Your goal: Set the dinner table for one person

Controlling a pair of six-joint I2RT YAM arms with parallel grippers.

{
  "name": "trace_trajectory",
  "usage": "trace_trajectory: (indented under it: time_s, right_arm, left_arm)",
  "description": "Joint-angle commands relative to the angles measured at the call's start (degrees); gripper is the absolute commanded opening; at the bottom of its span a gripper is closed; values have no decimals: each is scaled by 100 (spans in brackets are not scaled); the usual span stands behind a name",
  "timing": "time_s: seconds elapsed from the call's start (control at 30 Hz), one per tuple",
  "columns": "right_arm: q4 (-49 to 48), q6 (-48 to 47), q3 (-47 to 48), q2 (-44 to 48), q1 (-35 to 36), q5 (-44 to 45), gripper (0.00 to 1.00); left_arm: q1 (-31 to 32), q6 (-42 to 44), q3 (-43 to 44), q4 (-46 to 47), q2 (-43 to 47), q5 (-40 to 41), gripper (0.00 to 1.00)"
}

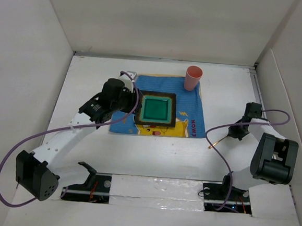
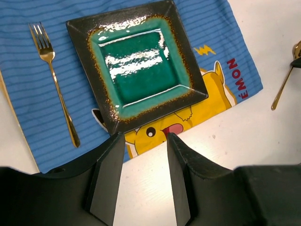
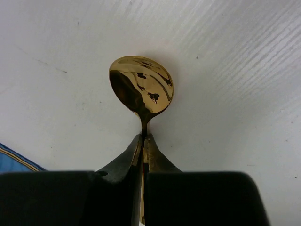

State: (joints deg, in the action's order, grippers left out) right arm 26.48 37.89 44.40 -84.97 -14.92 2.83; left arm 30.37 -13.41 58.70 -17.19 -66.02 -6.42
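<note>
Your left arm [image 1: 71, 133] reaches over the placemat [image 2: 23, 94], jaws spread; your right arm [image 1: 273, 156] folds, jaws pinching the spoon [image 3: 141, 84]. Placemat reads "ÉMON".

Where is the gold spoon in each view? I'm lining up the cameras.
Top external: gold spoon right of the blue placemat, clear of it.
Left wrist: at the right edge, placemat to its left.
Right wrist: centre, bowl upward; placemat corner at lower left.
Shared landmark: the blue placemat.
</note>
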Motion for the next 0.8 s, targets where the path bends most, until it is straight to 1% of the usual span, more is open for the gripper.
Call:
trace_trajectory:
  time_s: [0.0, 0.1, 0.17, 0.27, 0.3, 0.33, 0.37, 0.4, 0.47, 0.5, 0.57, 0.6, 0.67, 0.73, 0.77]
  right_arm:
    - [111, 34, 104, -143, 102, 130, 0]
    - [270, 35, 288, 251, 156, 270, 0]
    - [375, -18, 647, 645, 304, 323, 0]
    - [402, -255, 1385, 946, 577, 341, 0]
    - [384, -421, 1587, 1043, 830, 254, 0]
    - [367, -510, 1754, 1035, 963, 166, 0]
    - [523, -571, 2121, 1000, 1095, 104, 0]
    - [586, -685, 2264, 852, 1401, -36, 0]
    - [630, -791, 2493, 649, 1762, -238, 0]
    - [587, -888, 2529, 526, 1930, -813, 0]
    - [473, -1159, 2756, -8, 2640, -1273, 0]
    - [472, -1161, 2758, -11, 2791, -1276, 0]
    - [524, -1414, 2959, -458, 3046, -1303, 0]
    - [726, -1556, 3389, -948, 3187, -1329, 0]
    - [805, -1704, 3487, -1064, 3266, -1381, 0]
  left_arm:
    - [-5, 102, -121, 67, 212, 105, 38]
    - [-5, 102, -148, 84, 177, 176, 38]
    - [-5, 102, -122, 111, 133, 150, 38]
    - [-5, 93, -61, 120, -77, 9, 38]
    - [-5, 75, -34, 119, -147, -17, 38]
    - [-5, 49, -8, 128, -270, -35, 38]
    - [-5, 23, 10, 180, -315, -96, 38]
    - [-5, 5, 10, 198, -359, -123, 38]
    - [-5, -56, 45, 268, -482, -132, 38]
    - [-5, -74, 63, 286, -517, -123, 38]
    - [-5, -170, 159, 260, -648, -19, 38]
    - [-5, -171, 160, 260, -649, -18, 38]
    - [-5, -180, 247, 251, -684, 9, 38]
    - [-5, -180, 317, 225, -684, 52, 38]
    - [-5, -188, 318, 216, -684, 79, 38]
